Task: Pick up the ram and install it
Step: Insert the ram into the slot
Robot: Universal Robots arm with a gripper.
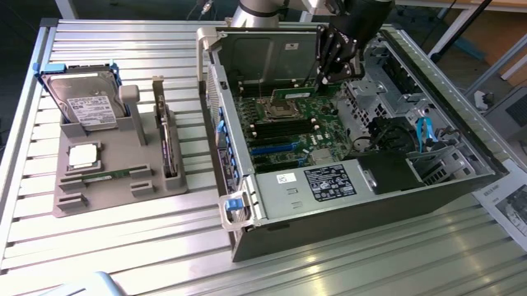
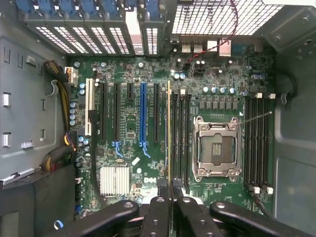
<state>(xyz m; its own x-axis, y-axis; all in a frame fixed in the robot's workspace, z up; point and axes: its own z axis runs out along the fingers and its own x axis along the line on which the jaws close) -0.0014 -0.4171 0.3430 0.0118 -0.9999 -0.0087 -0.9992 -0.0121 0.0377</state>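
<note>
The tabletop (image 1: 123, 246) is made of ribbed aluminium slats (they run across the exterior view from side to side). A grey holder tray (image 1: 136, 154) lies flat on it toward the exterior view's left. Just beside the tray, an open computer case (image 1: 371, 216) rests on its side. A printed sheet (image 1: 506, 206) lies near the case at the exterior view's right edge.

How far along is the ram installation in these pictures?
Done: the ram is off the grey tray, where a second stick lies. In hand: the gripper holds it edge-on over the motherboard's memory slots. Left: seating it; it does not look pressed in yet.
</note>
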